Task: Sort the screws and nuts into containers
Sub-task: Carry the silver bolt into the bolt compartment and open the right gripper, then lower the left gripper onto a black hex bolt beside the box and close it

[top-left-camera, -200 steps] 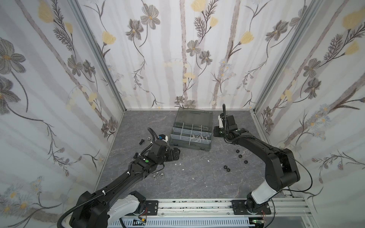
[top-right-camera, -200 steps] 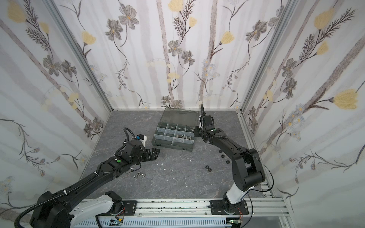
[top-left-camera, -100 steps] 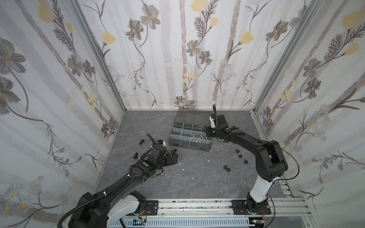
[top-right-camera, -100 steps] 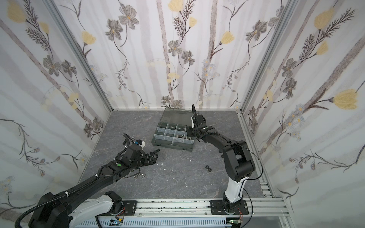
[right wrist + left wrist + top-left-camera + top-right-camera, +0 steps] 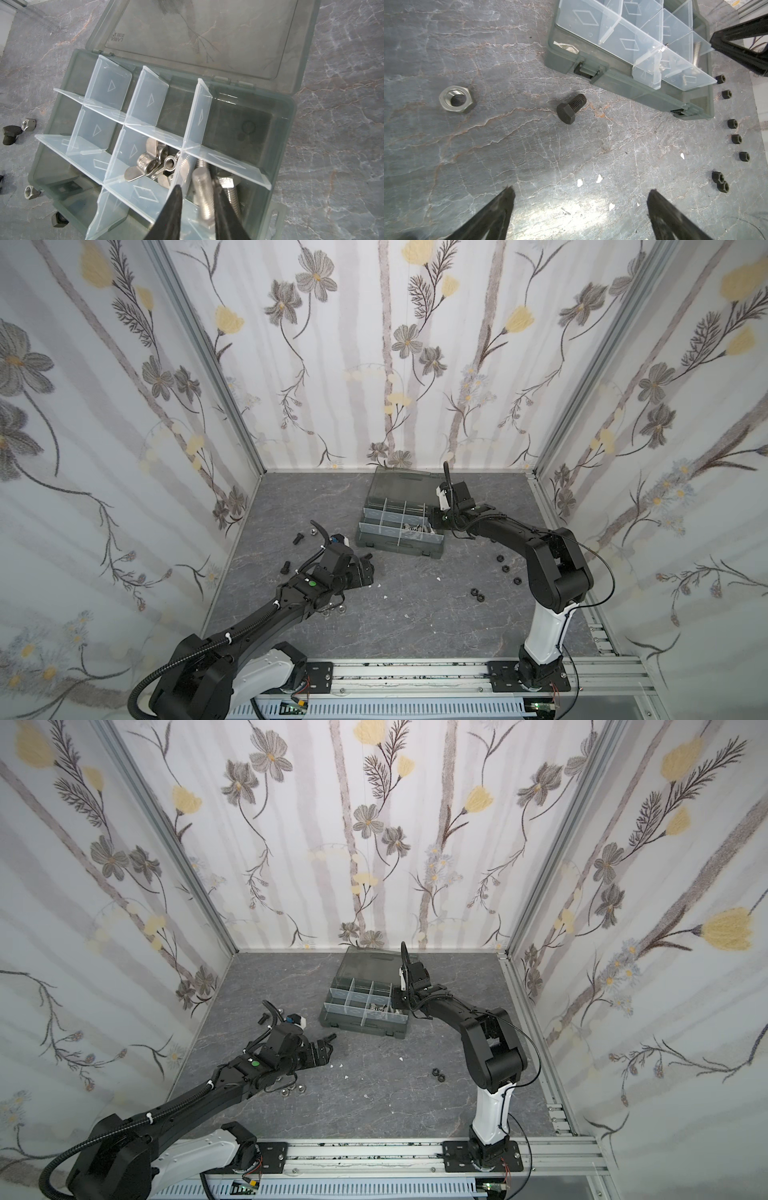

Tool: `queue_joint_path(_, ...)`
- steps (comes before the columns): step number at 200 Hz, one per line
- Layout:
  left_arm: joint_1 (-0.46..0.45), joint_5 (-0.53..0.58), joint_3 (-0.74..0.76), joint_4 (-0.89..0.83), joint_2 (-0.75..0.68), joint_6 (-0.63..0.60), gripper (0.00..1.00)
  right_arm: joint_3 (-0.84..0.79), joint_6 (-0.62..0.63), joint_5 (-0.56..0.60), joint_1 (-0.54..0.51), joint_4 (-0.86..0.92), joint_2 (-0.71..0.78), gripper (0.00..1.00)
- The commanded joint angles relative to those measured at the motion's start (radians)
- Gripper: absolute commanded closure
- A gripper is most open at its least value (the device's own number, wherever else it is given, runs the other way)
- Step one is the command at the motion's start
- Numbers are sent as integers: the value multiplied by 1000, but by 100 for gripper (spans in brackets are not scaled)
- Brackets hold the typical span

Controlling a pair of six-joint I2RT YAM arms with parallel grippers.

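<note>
Down on the grey, marble-veined tabletop point(image 5: 415, 614), boxed in by floral-papered walls point(image 5: 374, 344) with a metal rail point(image 5: 415, 672) along the near edge, we've got one organizer case point(image 5: 395, 546), smoky lid point(image 5: 399, 489) thrown open toward the back wall. Over on the left, the left gripper point(image 5: 579, 190) hovers above bare stone, jaws spread wide, nothing in them. Ahead of it in the left wrist view: one black bolt point(image 5: 571, 110) on its side, one silver hex nut point(image 5: 456, 101) well apart from it, and seven small black nuts point(image 5: 736, 138) strung out past the case's end. And the right gripper point(image 5: 195, 180) is down inside a compartment at the case's right end, jaws a little parted, one silver bolt point(image 5: 202, 197) between them with a gap showing on one side, and a second silver bolt point(image 5: 230, 193) just beside it. Next compartment over, silver wing nuts point(image 5: 149, 164) in a heap, too tangled to count.
</note>
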State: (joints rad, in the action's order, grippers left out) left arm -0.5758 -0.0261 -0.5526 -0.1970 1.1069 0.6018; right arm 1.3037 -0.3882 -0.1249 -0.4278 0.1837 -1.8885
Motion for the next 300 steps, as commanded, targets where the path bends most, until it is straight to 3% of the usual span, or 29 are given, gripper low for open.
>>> queue_joint_path(1, -1, 17, -22, 9, 21, -2, 2, 2, 0, -13, 4, -38, 8, 66)
queue_joint_path(73, -1, 27, -142, -35, 147, -80, 16, -151, -14, -48, 18, -167, 154, 63)
queue_joint_path(115, 0, 78, -203, -46, 306, -132, 24, -296, -20, -77, 18, -267, 274, 62)
queue_joint_path(175, 0, 155, -280, -48, 452, -188, 24, -420, -34, -121, 17, -369, 405, 62)
queue_joint_path(300, -34, 200, -418, -60, 642, -222, 30, -478, -27, -101, 17, -439, 457, 63)
